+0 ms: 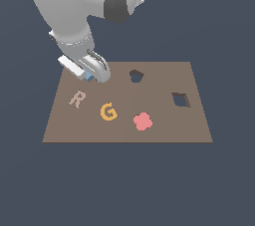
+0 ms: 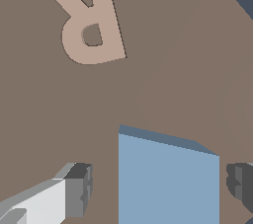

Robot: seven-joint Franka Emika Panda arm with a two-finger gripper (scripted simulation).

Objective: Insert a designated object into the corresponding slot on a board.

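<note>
The gripper (image 2: 155,188) is straddling the light-blue block (image 2: 168,178) near the board's (image 1: 164,133) far-left corner, fingers apart (gaps showing); closing off-centre risks twisting it before the diamond slot (image 1: 181,100).

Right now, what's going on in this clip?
The arm's gripper is down at the board's far corner on the exterior view's left, open around the light-blue block, with gaps on both sides. The square slot is across the board, empty. The R, G and pink flower piece lie untouched.
</note>
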